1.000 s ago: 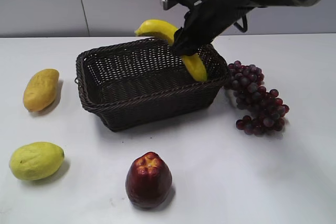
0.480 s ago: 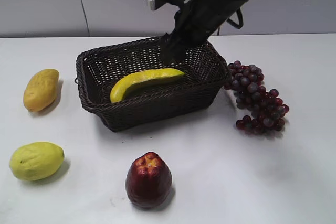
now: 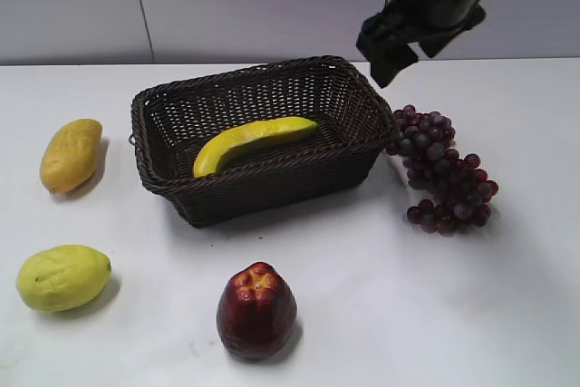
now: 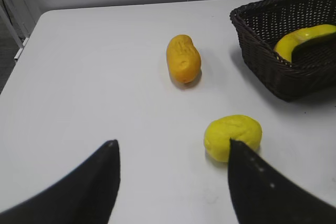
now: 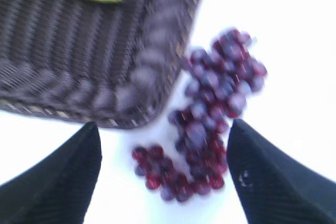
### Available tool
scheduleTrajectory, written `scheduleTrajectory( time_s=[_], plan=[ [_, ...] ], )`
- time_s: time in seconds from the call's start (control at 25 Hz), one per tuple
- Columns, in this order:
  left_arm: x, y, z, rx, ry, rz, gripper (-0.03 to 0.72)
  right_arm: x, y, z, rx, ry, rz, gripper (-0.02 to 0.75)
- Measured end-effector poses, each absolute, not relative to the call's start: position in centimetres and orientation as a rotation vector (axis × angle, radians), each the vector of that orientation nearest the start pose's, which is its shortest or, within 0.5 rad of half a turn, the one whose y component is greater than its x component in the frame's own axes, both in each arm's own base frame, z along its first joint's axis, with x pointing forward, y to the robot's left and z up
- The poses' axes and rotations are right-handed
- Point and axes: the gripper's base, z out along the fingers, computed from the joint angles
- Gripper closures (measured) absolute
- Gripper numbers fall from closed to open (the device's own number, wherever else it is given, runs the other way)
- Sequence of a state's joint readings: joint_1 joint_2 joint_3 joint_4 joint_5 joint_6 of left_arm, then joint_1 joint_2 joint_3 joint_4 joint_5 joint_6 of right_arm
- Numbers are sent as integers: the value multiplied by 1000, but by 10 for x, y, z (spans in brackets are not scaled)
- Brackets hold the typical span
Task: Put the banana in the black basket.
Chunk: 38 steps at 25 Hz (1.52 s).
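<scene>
- Comparing with a second ago, we see the banana (image 3: 254, 140) no longer gripped above the rim: it lies loose on the floor of the black basket (image 3: 172, 189), at centre frame.
- We see the right gripper (image 3: 391, 50) lifted to the upper right of the exterior view, clear of the basket, its jaws spread wide and empty in the blurred wrist view.
- We judge the task essentially done; only the retreat remains.
- We see the left gripper (image 4: 170, 182) spread wide too, holding nothing, over bare table.
- We count one banana, one basket, one mango (image 3: 71, 154), one lemon-like fruit (image 3: 63, 277), one red apple (image 3: 256, 310), one grape bunch (image 3: 444, 173).
</scene>
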<state>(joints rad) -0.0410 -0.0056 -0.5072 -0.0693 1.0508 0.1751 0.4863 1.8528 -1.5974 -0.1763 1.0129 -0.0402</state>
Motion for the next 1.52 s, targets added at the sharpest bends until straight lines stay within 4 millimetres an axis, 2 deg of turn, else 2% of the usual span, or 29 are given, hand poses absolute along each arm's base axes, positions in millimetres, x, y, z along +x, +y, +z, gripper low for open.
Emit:
scheduleTrajectory(
  time_s=[0.12, 0.36, 0.56, 0.8, 0.96, 1.32, 1.52],
  plan=[
    [-7, -5, 280, 221, 2008, 2, 207, 361, 155, 277, -686, 2741, -127, 144],
    [-7, -5, 280, 221, 2008, 2, 207, 360, 107, 263, -468, 2933, -66, 144],
    [-7, -5, 280, 221, 2008, 2, 207, 335, 85, 258, -382, 2993, -83, 144],
    [-7, -5, 280, 221, 2008, 2, 207, 287, 73, 260, -344, 2963, -60, 146],
    [-7, -5, 280, 221, 2008, 2, 207, 246, 62, 270, -335, 2918, -46, 146],
    [-7, -5, 280, 221, 2008, 2, 207, 146, 35, 311, -287, 2597, 28, 146],
    [-7, -5, 280, 221, 2008, 2, 207, 95, 19, 316, -265, 2412, 39, 146]
  ],
)
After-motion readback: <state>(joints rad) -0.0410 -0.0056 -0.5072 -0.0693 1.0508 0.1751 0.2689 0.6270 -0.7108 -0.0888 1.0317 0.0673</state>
